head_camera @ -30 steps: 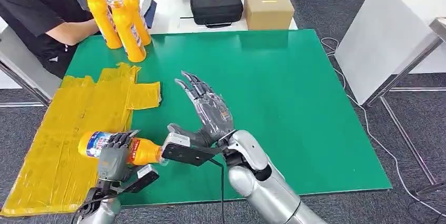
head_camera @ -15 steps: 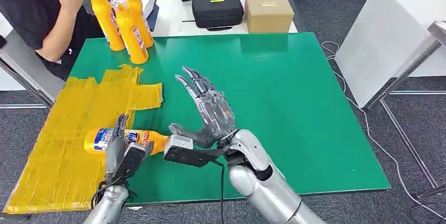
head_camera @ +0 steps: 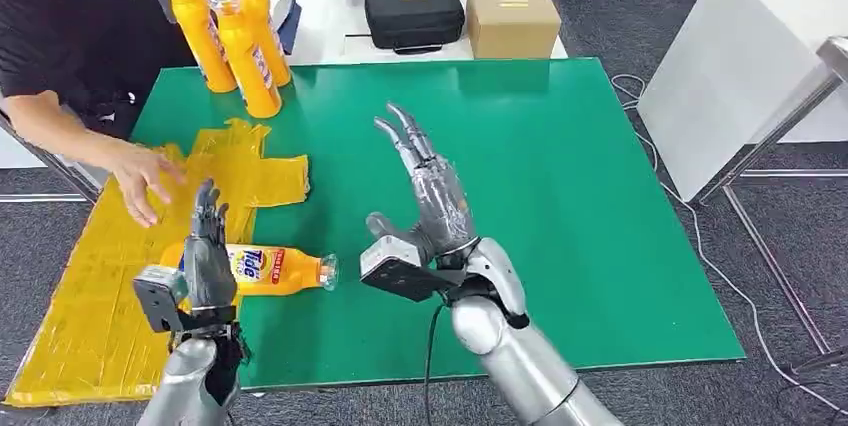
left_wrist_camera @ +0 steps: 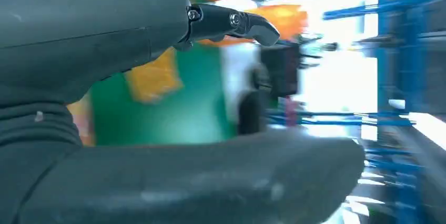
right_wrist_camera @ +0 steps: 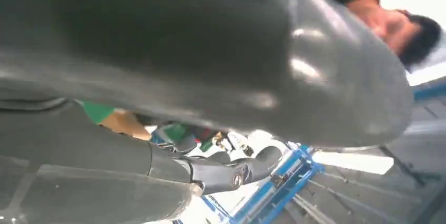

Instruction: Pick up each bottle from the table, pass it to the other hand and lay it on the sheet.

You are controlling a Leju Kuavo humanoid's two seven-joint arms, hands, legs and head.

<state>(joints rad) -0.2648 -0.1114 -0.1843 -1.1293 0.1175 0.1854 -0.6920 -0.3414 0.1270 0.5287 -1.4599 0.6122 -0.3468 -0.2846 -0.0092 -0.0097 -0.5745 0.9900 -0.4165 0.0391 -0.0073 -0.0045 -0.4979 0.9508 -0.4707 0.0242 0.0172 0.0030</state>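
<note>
An orange bottle point(head_camera: 268, 270) lies on its side across the right edge of the yellow sheet point(head_camera: 100, 276), its clear-capped mouth pointing right over the green mat. My left hand point(head_camera: 207, 256) stands in front of the bottle's left part with fingers straight up, holding nothing. My right hand point(head_camera: 430, 201) is raised over the green mat to the right of the bottle, fingers spread and empty. Three more orange bottles point(head_camera: 235, 31) stand upright at the mat's far left corner. In the left wrist view my left hand point(left_wrist_camera: 158, 98) looms close and blurred, as my right hand point(right_wrist_camera: 210, 77) does in its wrist view.
A person's hand point(head_camera: 145, 176) rests on the yellow sheet's far part, the arm coming in from the left. A black case point(head_camera: 413, 11) and a cardboard box point(head_camera: 512, 16) sit on the white table beyond the green mat point(head_camera: 560, 196). A white cabinet point(head_camera: 745, 56) stands at right.
My left hand let go of the bottle and lifted, fingers now upright; the bottle lies on the sheet's edge. My right hand rose and moved slightly right. The person's hand came down onto the sheet.
</note>
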